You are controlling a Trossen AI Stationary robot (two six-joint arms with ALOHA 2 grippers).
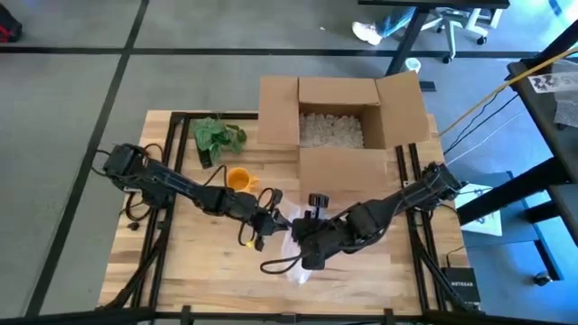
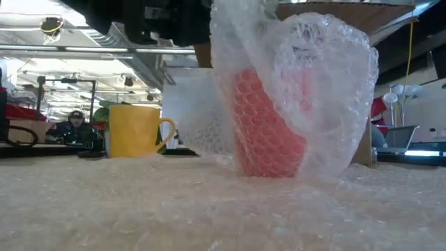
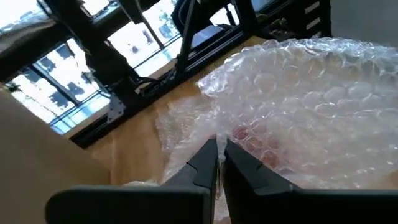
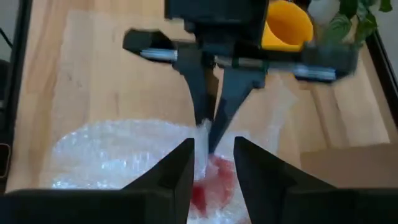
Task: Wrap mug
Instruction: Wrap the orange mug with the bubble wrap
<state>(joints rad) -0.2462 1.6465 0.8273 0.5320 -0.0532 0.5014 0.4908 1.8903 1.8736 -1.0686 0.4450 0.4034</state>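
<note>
1. Near the red mug, at the middle of the tabletop (image 1: pixel 361 289) in the high view, both arms meet. The left gripper (image 1: pixel 274 219) reaches in from the yellow mug's (image 1: pixel 238 179) side, and the right gripper (image 1: pixel 302 233) comes from the side of the cardboard box (image 1: pixel 343 126). The red mug itself is hidden under the arms here; only a pale scrap of bubble wrap (image 1: pixel 296 269) shows beneath them.

2. Level with the red mug (image 2: pixel 268 125), the low view shows it standing upright on the tabletop, its long axis vertical, with bubble wrap (image 2: pixel 313 77) rising around and over it. The yellow mug (image 2: pixel 136 130) stands apart on the far side, bare. Dark gripper parts hang above the red mug, and I cannot tell here whose they are.

3. Just above the red mug (image 3: pixel 261 146), the left wrist view shows the left gripper (image 3: pixel 219 152) with its jaws pressed nearly together on an edge of the bubble wrap (image 3: pixel 298 93). The mug lies directly ahead of and below those jaws.

4. Over the red mug (image 4: pixel 211 177) in the right wrist view, the right gripper (image 4: pixel 213 163) holds its jaws moderately apart, straddling the wrap (image 4: pixel 112 149) and gripping nothing. The left gripper (image 4: pixel 211 127) points down at the same spot, facing it.

5. By my judgement, both arms are about equally near the red mug, and the left one's pinched edge must be drawn across its vertical axis.
</note>
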